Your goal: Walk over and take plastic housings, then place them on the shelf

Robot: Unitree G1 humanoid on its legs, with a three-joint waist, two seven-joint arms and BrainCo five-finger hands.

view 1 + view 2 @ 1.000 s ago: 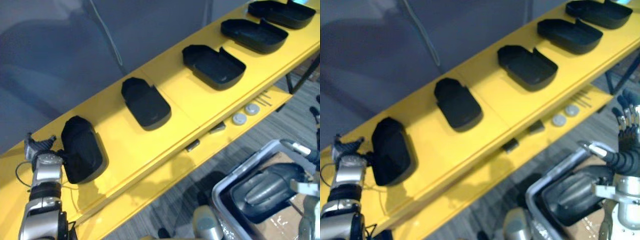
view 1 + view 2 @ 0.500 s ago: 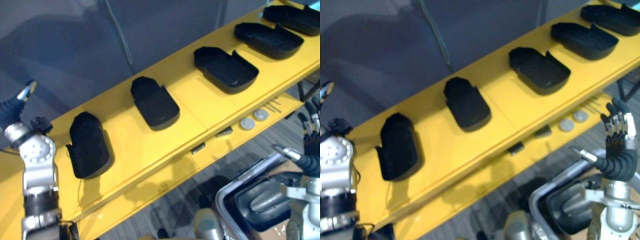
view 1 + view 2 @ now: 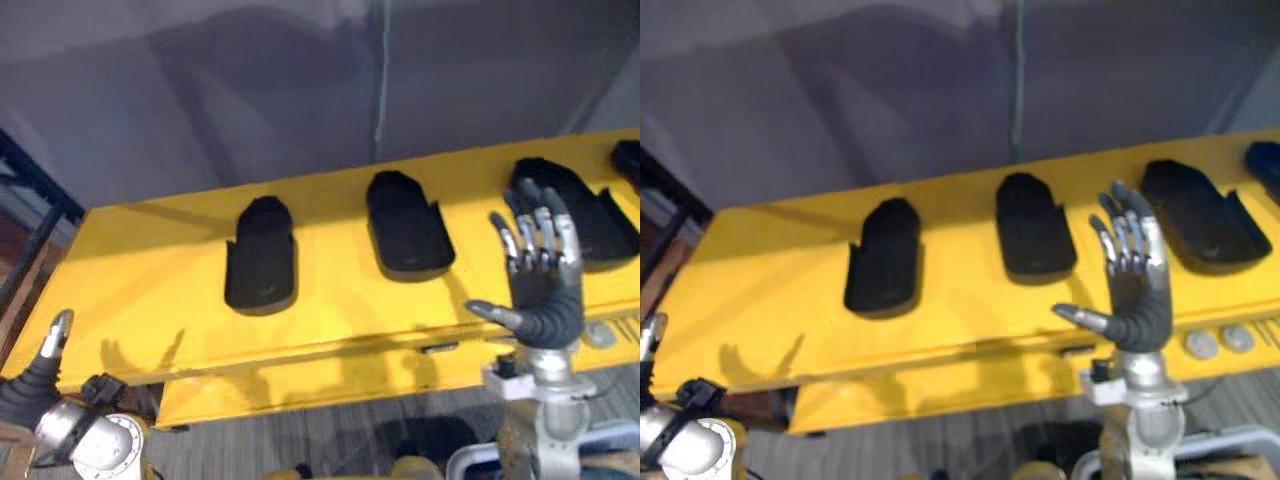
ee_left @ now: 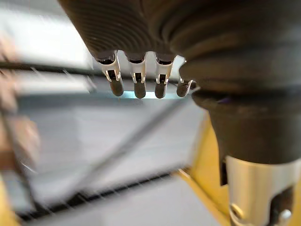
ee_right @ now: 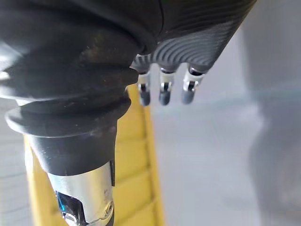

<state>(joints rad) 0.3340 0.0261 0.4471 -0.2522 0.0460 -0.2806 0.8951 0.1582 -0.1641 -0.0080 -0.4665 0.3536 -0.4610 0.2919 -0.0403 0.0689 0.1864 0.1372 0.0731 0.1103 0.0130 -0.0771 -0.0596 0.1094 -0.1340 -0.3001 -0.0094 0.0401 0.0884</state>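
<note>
My right hand [image 3: 541, 292] was spread flat, empty | left hand [image 3: 28, 385] relaxed, empty | matte black rounded plastic housings [image 3: 260, 258] lay apart on smooth yellow shelf [image 3: 140, 270]

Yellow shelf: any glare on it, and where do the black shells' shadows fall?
Left eye view: the shelf is unevenly lit, no glare spots; the leftmost housing throws a thin soft shadow along its near edge. Right eye view: the same under the housing beside it.
</note>
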